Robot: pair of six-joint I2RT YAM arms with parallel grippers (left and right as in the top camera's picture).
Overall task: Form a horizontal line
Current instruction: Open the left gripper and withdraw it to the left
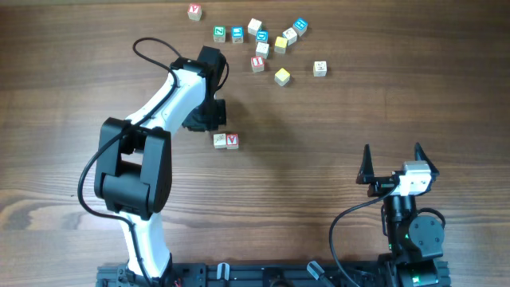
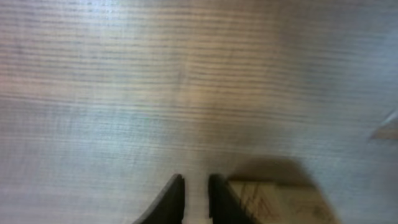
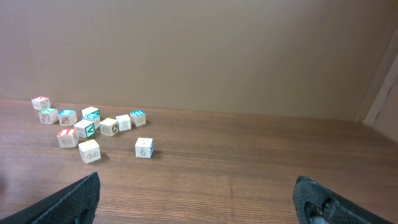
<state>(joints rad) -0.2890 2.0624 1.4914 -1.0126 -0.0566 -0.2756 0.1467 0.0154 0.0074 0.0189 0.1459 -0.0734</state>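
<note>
Jaws of left gripper [image 2: 196, 182] sit nearly closed, empty, beside cream cube [image 1: 219, 139] touching red V cube [image 1: 232, 140]; right gripper [image 3: 196, 199] gapes empty.

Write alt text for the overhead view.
The left gripper sits beside a touching pair on the wooden table: a cream cube and a red "V" cube. More letter cubes lie scattered farther back; the right gripper is open at the near right.

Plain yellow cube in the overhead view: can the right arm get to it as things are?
Probably yes: the right fingers stand open, and only bare table lies between them and the yellow cube.
</note>
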